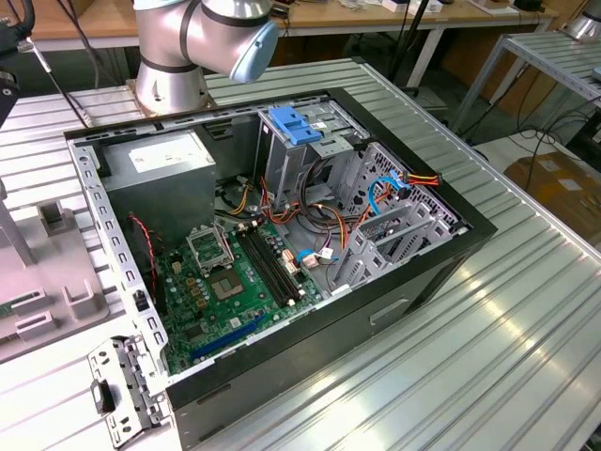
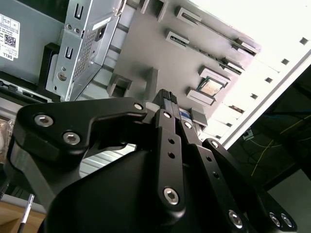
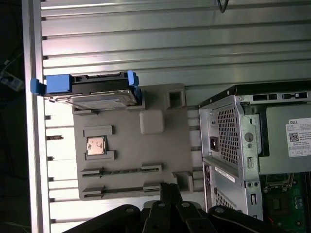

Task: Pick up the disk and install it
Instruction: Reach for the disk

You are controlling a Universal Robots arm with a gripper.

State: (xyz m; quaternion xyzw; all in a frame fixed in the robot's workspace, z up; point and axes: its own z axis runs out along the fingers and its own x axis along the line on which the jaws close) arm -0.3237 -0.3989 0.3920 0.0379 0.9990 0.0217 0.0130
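Grey metal with blue plastic rails at its ends, the disk (image 3: pixel 95 94) sits at one end of a grey fixture plate (image 3: pixel 131 145) that lies on the ribbed aluminium table (image 3: pixel 146 43), just beside the open computer case (image 3: pixel 233 145). A loose processor chip (image 3: pixel 95 145) rests in another pocket of the same plate. In the first wrist view the gripper (image 3: pixel 168 190) hangs over the opposite end of the plate, well apart from the disk; its jaws look drawn together, with nothing between them. The second wrist view shows the gripper (image 2: pixel 167 97) above the plate as well. In the exterior view the case (image 1: pixel 423 272) lies on its side with the motherboard (image 1: pixel 235 282) exposed, and its metal drive cage (image 1: pixel 394 216) appears to hold no drive. By my reading the task has barely begun: the disk is not yet grasped, so both the pick-up and the installation remain.
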